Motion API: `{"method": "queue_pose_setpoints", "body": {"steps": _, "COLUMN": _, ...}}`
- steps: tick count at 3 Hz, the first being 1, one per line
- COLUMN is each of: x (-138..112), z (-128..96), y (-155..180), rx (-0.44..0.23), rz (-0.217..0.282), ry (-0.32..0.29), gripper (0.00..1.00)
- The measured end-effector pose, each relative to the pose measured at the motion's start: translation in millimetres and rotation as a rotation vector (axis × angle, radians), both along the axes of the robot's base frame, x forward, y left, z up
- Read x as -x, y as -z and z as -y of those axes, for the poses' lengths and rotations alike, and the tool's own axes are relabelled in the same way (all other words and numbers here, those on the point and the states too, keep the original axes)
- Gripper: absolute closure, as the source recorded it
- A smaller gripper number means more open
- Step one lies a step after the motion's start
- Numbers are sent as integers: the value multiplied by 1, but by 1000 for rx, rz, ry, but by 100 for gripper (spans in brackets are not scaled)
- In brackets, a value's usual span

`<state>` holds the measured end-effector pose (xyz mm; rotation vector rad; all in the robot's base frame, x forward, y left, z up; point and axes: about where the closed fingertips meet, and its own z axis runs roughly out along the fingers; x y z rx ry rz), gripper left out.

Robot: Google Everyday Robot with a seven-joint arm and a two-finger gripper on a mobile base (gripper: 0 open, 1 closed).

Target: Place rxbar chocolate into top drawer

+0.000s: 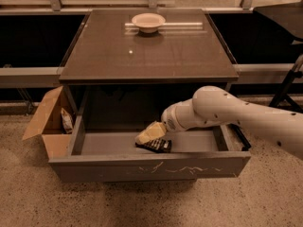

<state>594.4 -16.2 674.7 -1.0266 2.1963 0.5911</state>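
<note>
The rxbar chocolate (155,146) lies flat on the floor of the top drawer (147,167), close behind the front panel and roughly at the middle of the drawer's width, its dark wrapper showing rows of light lettering. The drawer stands pulled out, and white scratches run across the right half of its grey front panel. The gripper (146,135) is inside the drawer, right over the bar and touching or nearly touching its upper edge, pale against the dark wrapper. How wide it is spread cannot be made out, but it does not have hold of the bar. The white arm (236,115) reaches into the drawer from its right side, crossing above the right wall. Above the drawer sits the brown table top (151,56), and a pale round bowl (148,21) rests on it near the far edge, well back from the drawer. Just to the left of the drawer a brown cardboard box (47,122) stands open on the speckled floor (142,205), with a light snack packet (67,120) upright inside it.
</note>
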Motion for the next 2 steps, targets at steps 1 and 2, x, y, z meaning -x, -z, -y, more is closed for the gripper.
{"method": "queue_pose_setpoints", "body": {"steps": 1, "x": 9, "z": 11, "y": -29, "rx": -25, "rz": 51, "ry": -1, "gripper": 0}}
{"method": "queue_pose_setpoints", "body": {"steps": 2, "x": 26, "z": 24, "y": -75, "rx": -67, "rz": 132, "ry": -10, "gripper": 0}}
